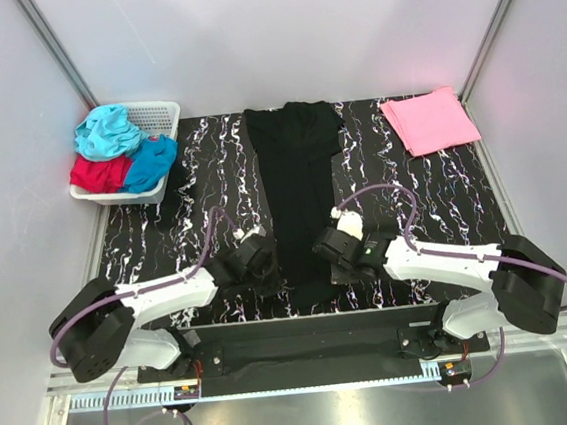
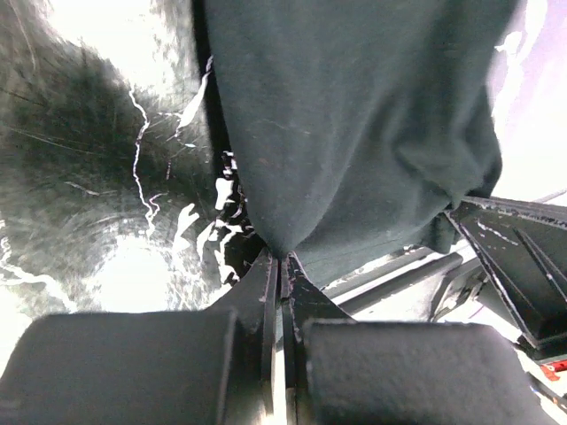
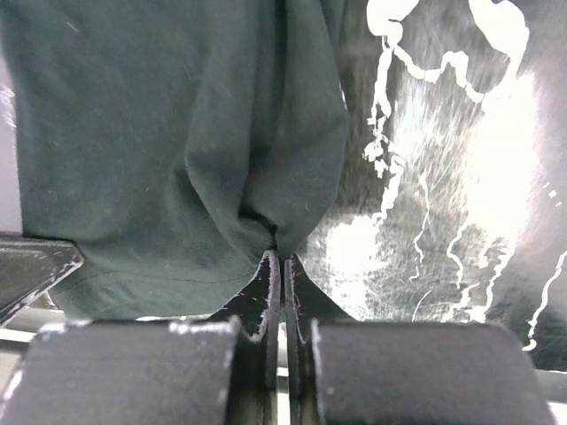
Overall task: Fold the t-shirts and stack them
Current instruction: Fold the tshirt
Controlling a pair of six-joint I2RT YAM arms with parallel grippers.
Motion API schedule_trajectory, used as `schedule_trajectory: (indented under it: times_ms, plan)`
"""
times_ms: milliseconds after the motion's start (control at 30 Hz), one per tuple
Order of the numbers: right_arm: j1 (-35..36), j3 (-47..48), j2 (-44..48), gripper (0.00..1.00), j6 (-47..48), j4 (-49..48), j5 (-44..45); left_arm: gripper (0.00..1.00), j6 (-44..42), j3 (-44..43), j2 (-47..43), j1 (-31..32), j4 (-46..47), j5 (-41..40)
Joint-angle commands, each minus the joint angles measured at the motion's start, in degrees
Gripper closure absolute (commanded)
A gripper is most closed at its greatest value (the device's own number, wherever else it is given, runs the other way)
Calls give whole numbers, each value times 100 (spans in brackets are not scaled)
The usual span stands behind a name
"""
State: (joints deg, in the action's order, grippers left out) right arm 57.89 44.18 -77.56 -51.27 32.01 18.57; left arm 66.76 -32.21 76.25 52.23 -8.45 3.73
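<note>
In white basket [image 1: 166,111]: teal, red and blue t-shirts [image 1: 107,132]. At centre of table [image 1: 210,179]: black t-shirt [image 1: 298,171]; far right: pink t-shirt [image 1: 429,120], folded. Confirmed only from wrist views: left gripper [image 2: 282,261] and right gripper [image 3: 281,257] each pinched tight on black hem.

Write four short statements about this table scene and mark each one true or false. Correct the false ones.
1. The left gripper and the right gripper are both shut on the near end of the black t-shirt. True.
2. The pink t-shirt lies crumpled in the basket. False: it lies folded flat on the table, at the far right corner.
3. The black t-shirt lies as a long strip down the middle of the table. True.
4. The basket is empty. False: it holds a teal t-shirt, a red t-shirt and a blue t-shirt.
</note>
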Motion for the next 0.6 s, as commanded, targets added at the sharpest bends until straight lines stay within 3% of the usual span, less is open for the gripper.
schedule_trajectory:
  times_ms: [0, 367, 567]
  plan:
    - [47, 424, 171, 100, 248, 226, 568, 100, -295, -426, -443, 24, -508, -679]
    - [-49, 1443, -567, 100, 1030, 367, 1184, 100, -972, -1490, 30, -326, -966, -1093]
    - [-804, 1769, -743, 100, 1601, 70, 1079, 100, -1183, -1736, 223, -923, -983, -1058]
